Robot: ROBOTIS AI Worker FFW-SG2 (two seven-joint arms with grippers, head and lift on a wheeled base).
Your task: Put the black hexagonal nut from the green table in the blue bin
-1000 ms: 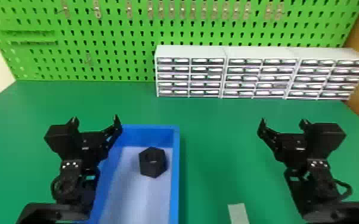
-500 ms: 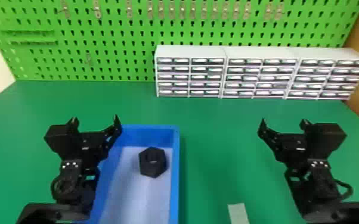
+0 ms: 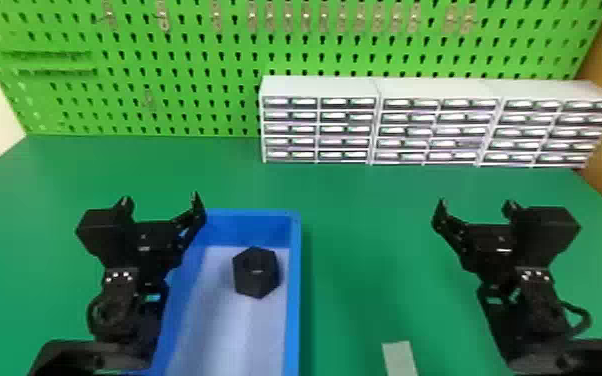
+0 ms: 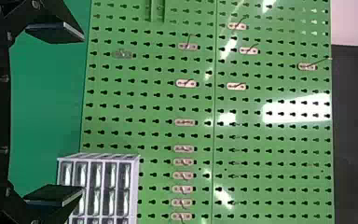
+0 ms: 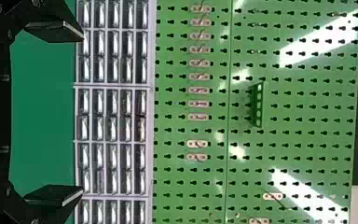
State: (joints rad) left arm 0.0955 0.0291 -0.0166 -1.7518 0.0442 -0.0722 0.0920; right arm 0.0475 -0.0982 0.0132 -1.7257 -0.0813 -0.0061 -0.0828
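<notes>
In the head view the left gripper (image 3: 161, 200) stands open and empty over the left side of the blue bin (image 3: 292, 300). Inside that bin, near its far right corner, lies the black hexagonal nut (image 3: 256, 280). The right gripper (image 3: 476, 206) is also open, off to the right above the green table (image 3: 360, 240). Seen from its own wrist, the left gripper (image 4: 83, 114) has its fingers wide apart with nothing between them. The right wrist view shows the right gripper (image 5: 83, 115) spread just as wide, and empty too.
White drawer units (image 3: 375, 90) stand in a row at the back of the table, against a green pegboard (image 3: 205, 55) with metal hooks. A small pale strip (image 3: 399, 357) lies on the table near the front, to the right of the bin.
</notes>
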